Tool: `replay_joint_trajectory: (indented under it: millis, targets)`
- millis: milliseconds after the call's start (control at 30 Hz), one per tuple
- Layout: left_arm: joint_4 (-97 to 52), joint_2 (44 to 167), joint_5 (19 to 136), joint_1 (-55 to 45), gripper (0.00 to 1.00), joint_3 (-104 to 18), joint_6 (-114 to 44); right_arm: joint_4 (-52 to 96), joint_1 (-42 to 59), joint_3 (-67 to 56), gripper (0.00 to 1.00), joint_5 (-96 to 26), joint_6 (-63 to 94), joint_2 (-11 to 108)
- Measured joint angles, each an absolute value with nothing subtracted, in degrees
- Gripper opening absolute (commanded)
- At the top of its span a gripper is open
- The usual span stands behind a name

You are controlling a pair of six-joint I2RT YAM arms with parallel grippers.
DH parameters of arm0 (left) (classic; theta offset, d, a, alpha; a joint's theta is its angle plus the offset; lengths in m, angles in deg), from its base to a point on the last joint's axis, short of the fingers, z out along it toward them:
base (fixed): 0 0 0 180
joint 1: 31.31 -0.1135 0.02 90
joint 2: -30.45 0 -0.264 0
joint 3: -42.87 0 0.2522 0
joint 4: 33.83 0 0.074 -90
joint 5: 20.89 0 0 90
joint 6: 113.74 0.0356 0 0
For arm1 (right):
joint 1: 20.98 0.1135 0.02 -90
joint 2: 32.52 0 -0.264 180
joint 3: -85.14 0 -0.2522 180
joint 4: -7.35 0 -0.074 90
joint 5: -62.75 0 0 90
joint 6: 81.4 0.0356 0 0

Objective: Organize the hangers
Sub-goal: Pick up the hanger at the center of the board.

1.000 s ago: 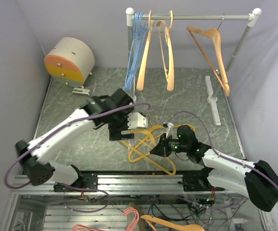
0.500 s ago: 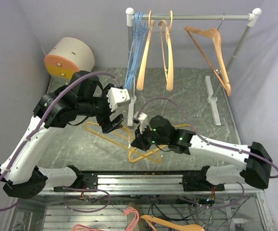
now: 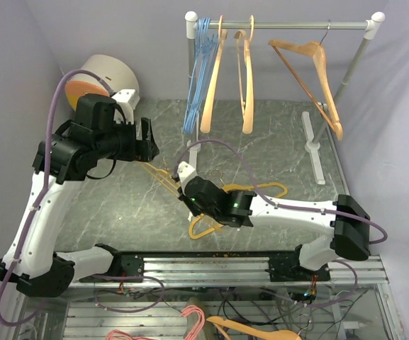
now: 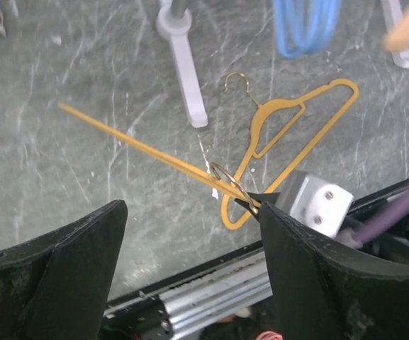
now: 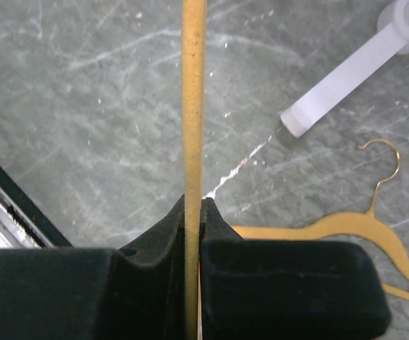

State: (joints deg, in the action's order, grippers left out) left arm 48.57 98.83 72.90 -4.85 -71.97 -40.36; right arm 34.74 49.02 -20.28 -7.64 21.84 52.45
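My right gripper (image 3: 184, 190) (image 5: 193, 209) is shut on the thin bar of an orange hanger (image 3: 163, 177) (image 5: 193, 106), which it holds off the table. In the left wrist view that hanger (image 4: 140, 147) shows edge-on as a long slanted line. A second orange hanger (image 3: 250, 193) (image 4: 296, 134) (image 5: 353, 227) lies flat on the table. My left gripper (image 3: 147, 138) (image 4: 190, 212) hangs open and raised at the left, holding nothing. On the rack's rail (image 3: 282, 25) hang light-blue wire hangers (image 3: 198, 71) (image 4: 303, 28) and three tan hangers (image 3: 215, 78).
A round white-and-orange object (image 3: 105, 74) stands at the back left. The rack's white feet (image 3: 316, 149) (image 4: 183, 71) (image 5: 346, 78) rest on the marble table. A metal rail (image 3: 211, 265) runs along the near edge, with pink hangers (image 3: 190, 319) below it.
My right arm reached left across the table, carrying its orange hanger with it. My left arm rose and swung back to the far left, its jaws slightly narrower.
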Motion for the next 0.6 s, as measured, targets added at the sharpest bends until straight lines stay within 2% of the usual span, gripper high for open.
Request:
replay_joint_trajectory:
  millis: [100,233,333,400,533,600]
  targets:
    - [48.27,99.36,74.83,-8.52,0.81,-68.49,-45.56,34.43,49.81,-17.07,0.0,-4.9,21.77,54.96]
    - [46.83,101.08,77.87,-11.62,0.88,-64.05,-50.98,33.25,50.11,-15.84,0.0,-3.55,21.47,56.25]
    - [45.93,101.78,79.83,-12.08,0.86,-63.03,-53.3,32.79,50.13,-15.84,0.0,-3.46,21.34,56.69]
    - [45.19,101.85,80.79,-12.15,0.78,-63.03,-54.11,32.44,50.13,-15.84,0.0,-3.46,21.25,56.95]
    - [44.2,101.96,82.21,-12.15,0.45,-62.98,-54.5,31.7,50.13,-15.84,0.0,-3.75,21.21,57.72]
    - [43.61,102.11,83.07,-12.15,0.41,-62.39,-53.85,31.48,50.13,-15.84,0.0,-3.88,21.21,57.98]
